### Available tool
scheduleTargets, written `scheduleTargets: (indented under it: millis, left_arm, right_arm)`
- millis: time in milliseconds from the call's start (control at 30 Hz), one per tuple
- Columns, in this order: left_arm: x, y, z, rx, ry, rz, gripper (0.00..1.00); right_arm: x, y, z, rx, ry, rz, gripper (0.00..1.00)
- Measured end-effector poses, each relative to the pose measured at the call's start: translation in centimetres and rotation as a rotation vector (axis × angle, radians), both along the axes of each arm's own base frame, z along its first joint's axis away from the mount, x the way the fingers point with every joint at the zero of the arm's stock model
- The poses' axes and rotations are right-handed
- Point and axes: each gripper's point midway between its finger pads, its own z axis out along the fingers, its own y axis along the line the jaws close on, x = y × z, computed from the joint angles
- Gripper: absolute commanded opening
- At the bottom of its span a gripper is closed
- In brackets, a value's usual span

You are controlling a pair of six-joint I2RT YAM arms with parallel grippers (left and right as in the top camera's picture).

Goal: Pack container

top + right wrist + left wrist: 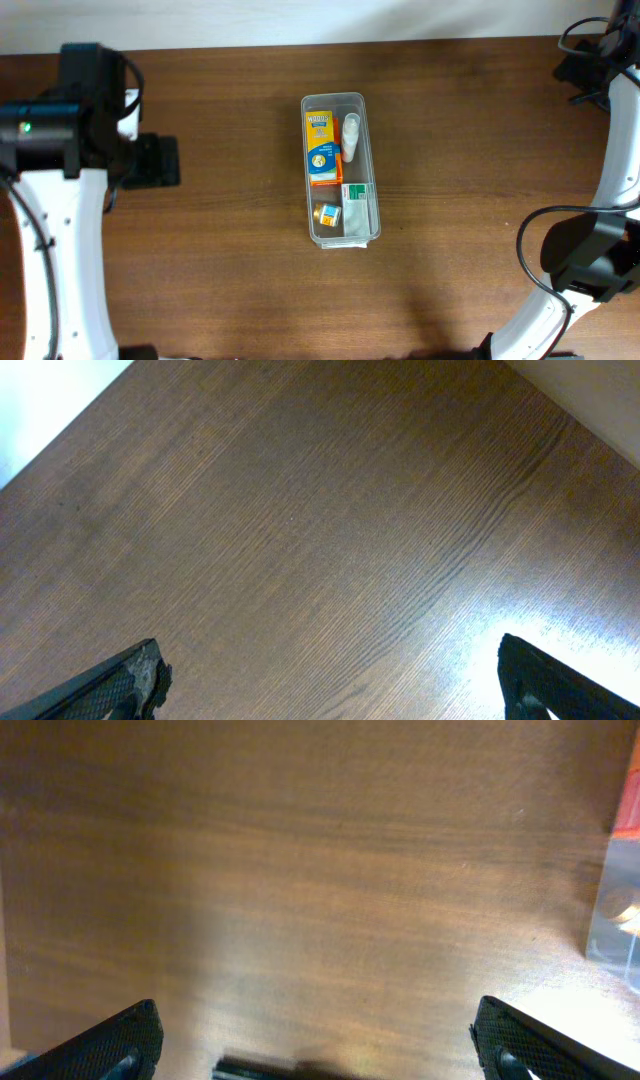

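The container (pixel 332 97) sits in the middle of the table (pixel 200 250) with an orange box (pixel 319 148), a white tube (pixel 352 138) and small packs (pixel 357 195) inside — packing looks done, so the left gripper (pixel 320 1035) and right gripper (pixel 330 675), both spread wide and empty, are best parked well clear of its rim

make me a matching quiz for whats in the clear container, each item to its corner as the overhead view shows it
Items in the container:
1. orange box
2. white tube
3. green and white box
4. small yellow and blue box

Corners in the overhead view:
a. lower left
b. upper right
c. lower right
d. upper left

Pairs: 1-d, 2-b, 3-c, 4-a
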Motion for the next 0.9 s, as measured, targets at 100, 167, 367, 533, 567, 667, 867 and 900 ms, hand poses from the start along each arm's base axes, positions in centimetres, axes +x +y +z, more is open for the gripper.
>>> scheduleTargets:
  millis: [100,167,367,533,567,667,867,900]
  left_arm:
    - [-2.2,1.1,0.5,-0.005,-0.020,0.043,0.99]
    - [-3.7,1.7,1.3,-0.011,-0.061,0.074,0.99]
    - [-6.6,2.3,5.0,-0.023,-0.271,0.149,0.99]
    - [-7.8,1.8,6.5,-0.056,-0.363,0.185,0.99]
    - [-7.8,1.8,6.6,-0.061,-0.367,0.188,0.99]
    - [-7.9,1.7,6.6,-0.069,-0.370,0.192,0.99]
    - [-8.3,1.3,6.2,-0.089,-0.349,0.195,0.99]
    - [-8.2,1.3,6.2,-0.091,-0.350,0.195,0.99]
  right_arm:
    - [0.0,0.0,0.0,0.000,0.000,0.000,0.98]
    - [0.0,0.0,0.0,0.000,0.001,0.000,0.98]
    - [0.0,0.0,0.0,0.000,0.000,0.000,0.98]
    - [0.0,0.0,0.0,0.000,0.000,0.000,0.98]
    - [0.0,0.0,0.0,0.000,0.000,0.000,0.98]
    - [0.0,0.0,0.0,0.000,0.001,0.000,0.98]
    - [0.0,0.0,0.0,0.000,0.000,0.000,0.98]
    - [0.0,0.0,0.0,0.000,0.000,-0.001,0.98]
